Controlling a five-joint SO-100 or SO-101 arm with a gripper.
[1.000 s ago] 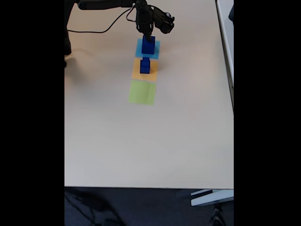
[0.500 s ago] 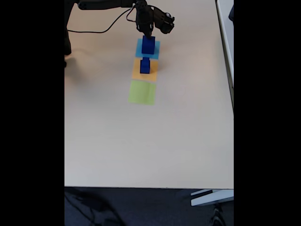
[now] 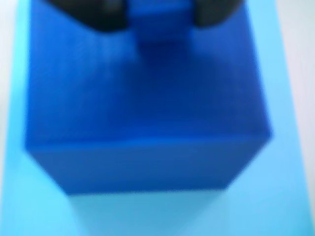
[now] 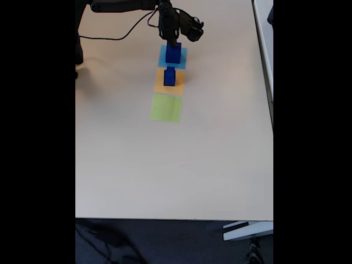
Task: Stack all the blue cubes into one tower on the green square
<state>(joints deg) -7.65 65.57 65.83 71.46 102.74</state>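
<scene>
A large blue cube point(image 3: 142, 103) sits on the light-blue square point(image 4: 172, 56) near the table's point(image 4: 176, 165) far edge; the gripper point(image 3: 157, 22) above it pinches a small blue cube point(image 3: 158, 24). The green square point(image 4: 166, 108) lies bare.

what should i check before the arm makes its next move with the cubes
1. Gripper over a cube: ok, it sits right above the cube on the light-blue square.
2. Small cube between the fingers: ok in the wrist view, a little cube sits between them on top of the big cube.
3. Firm grip on it: ok, the fingers have closed on it.
4. Green square free: ok, nothing lies on it.
5. Cubes on the orange square: not ok for the task, a short blue stack stands there, not on green.
6. Table around the green square free of clutter: ok.
</scene>
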